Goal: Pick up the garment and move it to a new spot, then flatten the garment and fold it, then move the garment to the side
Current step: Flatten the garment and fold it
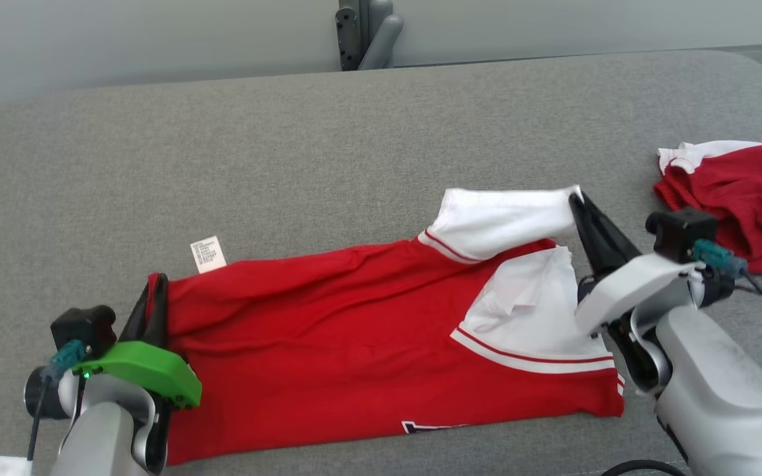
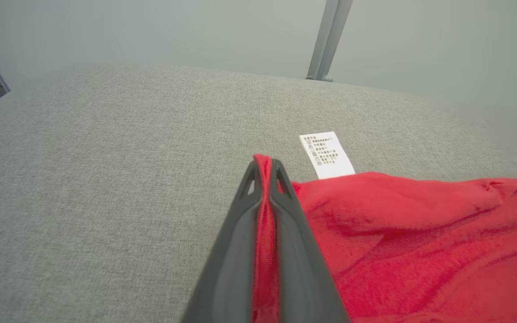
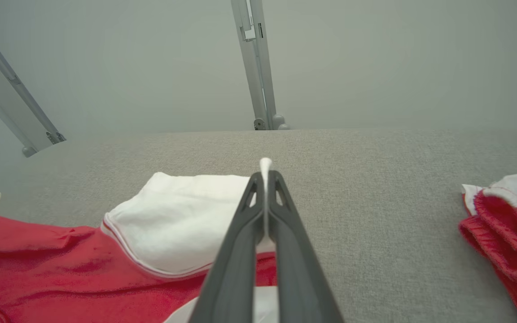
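Left gripper [image 1: 155, 281] and right gripper [image 1: 577, 198] each grasp the red garment [image 1: 328, 330].
It lies spread on the near table [image 1: 288, 145], red edge pinched at left, white sleeve [image 1: 493, 221] at right.

So everything sits on a big grey fabric-covered surface [image 1: 288, 145], kinda woven-looking, with rounded corners at the back. Behind it there's just a plain pale grey-green wall [image 1: 123, 39], totally flat and matte. A grey metal post [image 1: 368, 33] stands right at the middle of the back edge. In the right wrist view a slanted strut [image 3: 11, 107] leans off to the left of that post. Lighting is soft and even, and the shadows are pretty faint.
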